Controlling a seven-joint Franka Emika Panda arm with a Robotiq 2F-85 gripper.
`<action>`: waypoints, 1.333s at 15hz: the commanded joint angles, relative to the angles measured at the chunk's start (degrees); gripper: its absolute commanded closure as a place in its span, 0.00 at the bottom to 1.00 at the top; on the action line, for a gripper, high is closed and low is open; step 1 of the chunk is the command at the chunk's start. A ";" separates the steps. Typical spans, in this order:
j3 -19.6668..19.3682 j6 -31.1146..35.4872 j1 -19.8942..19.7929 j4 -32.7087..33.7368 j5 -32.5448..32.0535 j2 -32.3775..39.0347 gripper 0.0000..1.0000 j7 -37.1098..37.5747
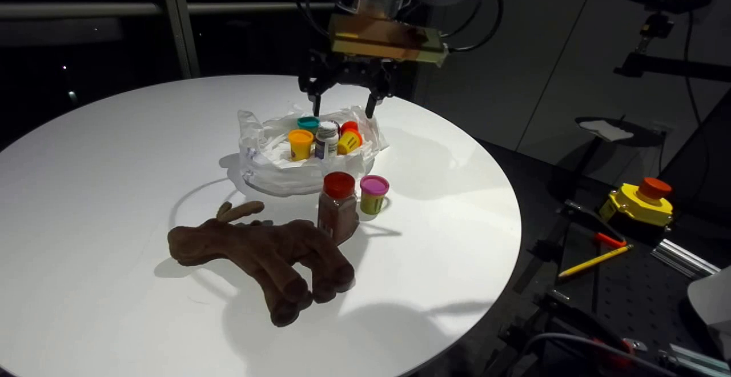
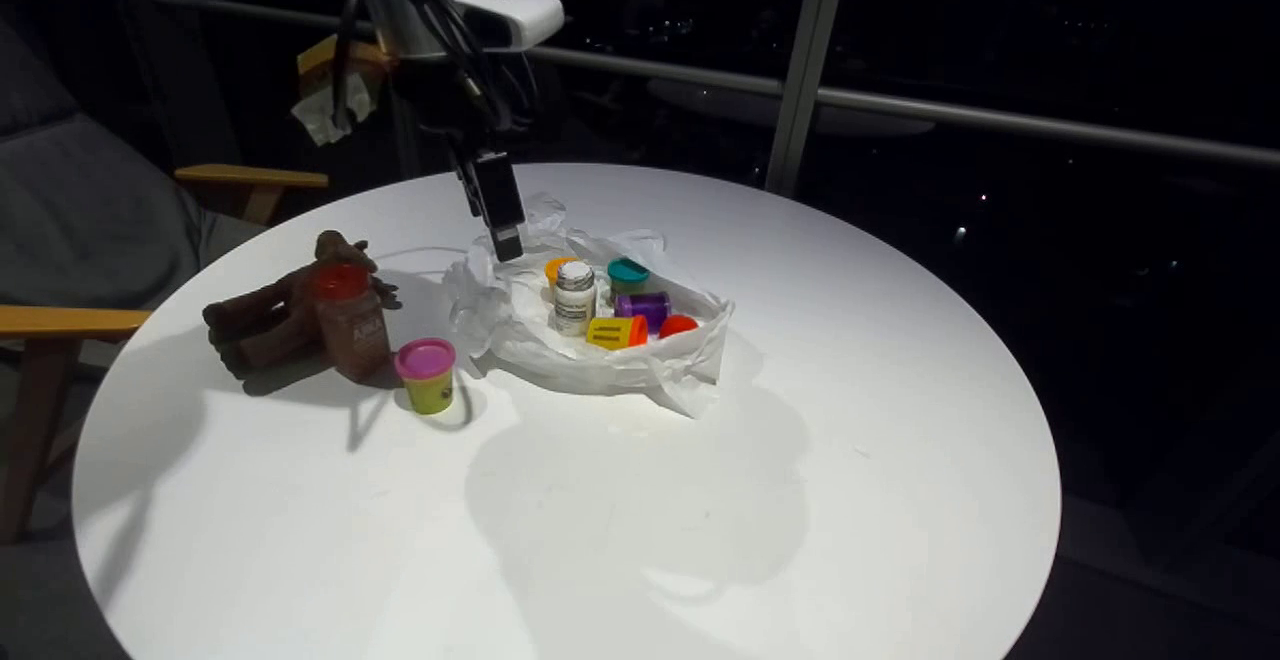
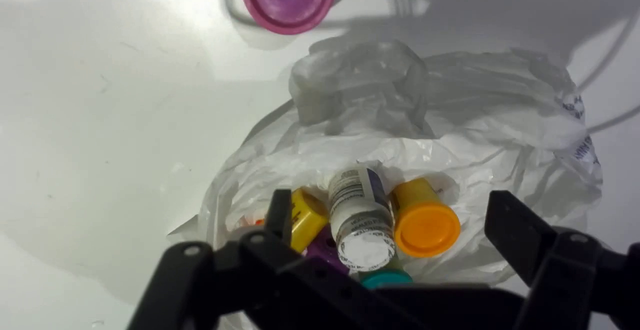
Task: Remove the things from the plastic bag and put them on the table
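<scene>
The whitish plastic bag (image 1: 274, 180) lies spread on the white round table (image 2: 880, 500). Inside it stand a white bottle (image 3: 357, 210), an orange-lidded jar (image 3: 427, 227) and a teal-lidded jar (image 2: 628, 275). A yellow jar (image 2: 612, 332) and a purple jar (image 2: 645, 308) lie tipped, beside a red lid (image 2: 678, 325). Outside the bag, on the table, are the brown plush animal (image 1: 257, 251), a red-lidded shaker (image 1: 337, 211) and a pink-lidded jar (image 1: 373, 194). My gripper (image 1: 343, 113) is open and empty above the bag; in the wrist view its fingers (image 3: 390, 215) flank the white bottle and orange-lidded jar.
The bag's crumpled rim rises around the jars. The plush, shaker and pink-lidded jar stand close together beside the bag. A chair (image 2: 80, 320) is near the table edge. A side stand with a red-and-yellow button box (image 1: 637, 203) is beyond the table.
</scene>
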 commanded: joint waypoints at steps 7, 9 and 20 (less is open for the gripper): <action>-4.42 -12.75 4.95 21.92 -12.77 15.85 0.00 17.62; -3.76 -13.79 4.12 23.27 -13.00 17.25 0.00 17.01; -2.05 -11.22 -1.05 23.42 -8.45 19.22 0.06 14.70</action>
